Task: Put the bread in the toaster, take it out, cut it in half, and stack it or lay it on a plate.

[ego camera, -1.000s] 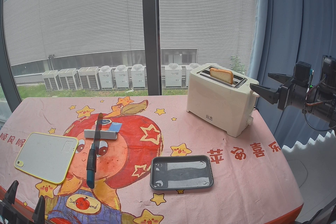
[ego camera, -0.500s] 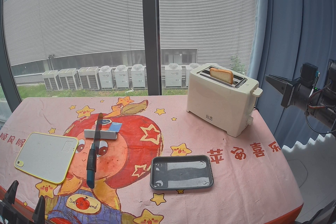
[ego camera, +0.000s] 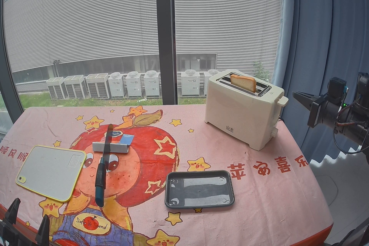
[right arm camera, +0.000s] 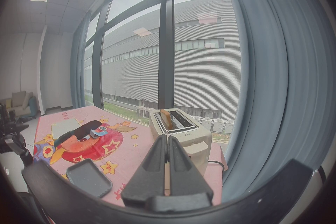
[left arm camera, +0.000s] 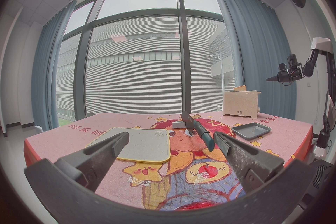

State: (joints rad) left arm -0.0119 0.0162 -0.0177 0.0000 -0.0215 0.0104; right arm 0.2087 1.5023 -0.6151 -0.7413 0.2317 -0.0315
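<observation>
A toasted bread slice (ego camera: 243, 82) stands upright in the near slot of the cream toaster (ego camera: 240, 112) at the table's back right. My right gripper (ego camera: 299, 96) hovers off the table's right edge, level with the toaster's side lever (ego camera: 283, 100) and apart from it; its fingers (right arm camera: 167, 139) are shut with nothing between them. A black plate (ego camera: 200, 189) lies in front of the toaster. A blue-handled knife (ego camera: 102, 170) leans on a small rest (ego camera: 111, 147), beside the cutting board (ego camera: 52, 172). My left gripper (left arm camera: 171, 144) stays open at the table's near left corner.
Blue curtains (ego camera: 319, 27) hang close behind and to the right of my right arm. A window (ego camera: 115, 27) backs the table. The cartoon tablecloth (ego camera: 153, 154) lies bare between the knife and the toaster.
My right gripper has drawn back to the right, away from the toaster's lever, and its fingers have gone from open to shut. Bread, knife and left arm have not moved.
</observation>
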